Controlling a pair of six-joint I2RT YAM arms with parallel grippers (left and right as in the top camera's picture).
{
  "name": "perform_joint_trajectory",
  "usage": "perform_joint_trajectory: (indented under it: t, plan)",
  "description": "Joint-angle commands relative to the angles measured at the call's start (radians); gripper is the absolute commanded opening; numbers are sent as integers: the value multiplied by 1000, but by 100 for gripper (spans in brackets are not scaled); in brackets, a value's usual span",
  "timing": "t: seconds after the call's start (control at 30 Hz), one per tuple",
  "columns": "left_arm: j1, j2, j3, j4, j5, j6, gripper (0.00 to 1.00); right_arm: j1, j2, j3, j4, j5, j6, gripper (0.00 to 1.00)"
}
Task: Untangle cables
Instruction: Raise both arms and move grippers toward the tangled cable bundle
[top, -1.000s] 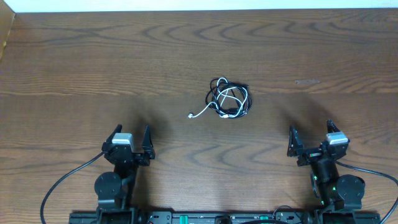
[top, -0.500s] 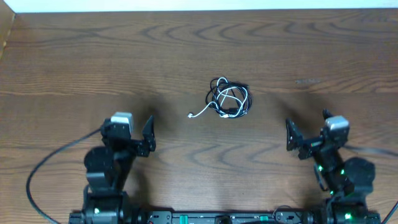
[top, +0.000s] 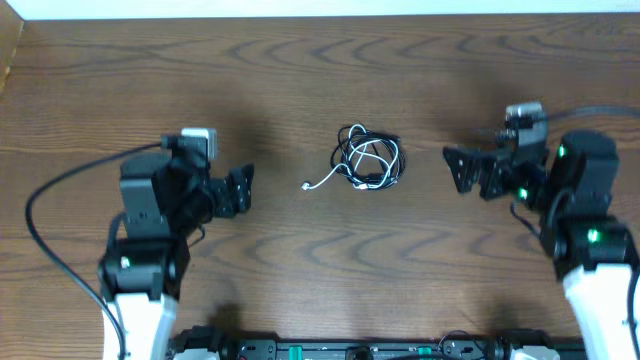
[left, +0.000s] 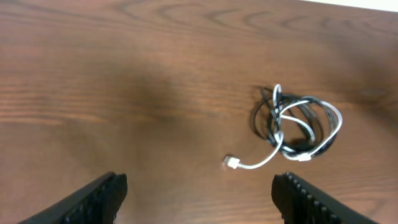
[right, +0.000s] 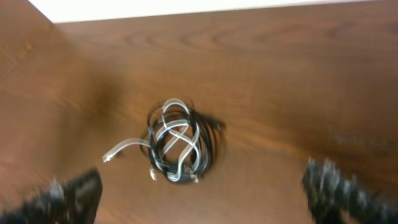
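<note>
The cables (top: 366, 160) lie in one tangled bundle of black and white cords at the middle of the wooden table, with a white plug end (top: 309, 184) trailing to the left. The bundle also shows in the left wrist view (left: 298, 127) and the right wrist view (right: 179, 146). My left gripper (top: 240, 190) is open and empty, left of the bundle and apart from it; its fingers frame the left wrist view (left: 199, 199). My right gripper (top: 468, 170) is open and empty, right of the bundle; its view is blurred (right: 202, 193).
The wooden table (top: 320, 80) stretches to a pale edge at the back. Thick black wires (top: 45, 260) run from the arms near the front. A light wooden edge (top: 8, 50) shows at the far left.
Both arms have risen from the front edge and swung towards the middle. The left gripper moved up and right, the right gripper up and left. The cables have not moved.
</note>
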Motion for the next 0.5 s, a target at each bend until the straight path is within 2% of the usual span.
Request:
perform_joint_trajectory:
  t: [0.0,0.1,0.2,0.33,0.4,0.47]
  plan:
    - [-5,142,180,-104,51,6,80,10,132,175,-114,-95,-27,99]
    - [-4,289,360,-273,50,6,80,31,253,343,-246,-107,-77,99]
    - [-4,420,499,-388,51,6,80,74,343,448,-299,-105,-79,99]
    - [-4,521,526,-367,100,5,80,111,423,470,-241,-109,-25,99]
    - [-4,551,526,-352,118,2,80,117,451,470,-210,-159,62,99]
    - [-4,582,526,-333,125,2,80,138,495,470,-172,-222,87,99]
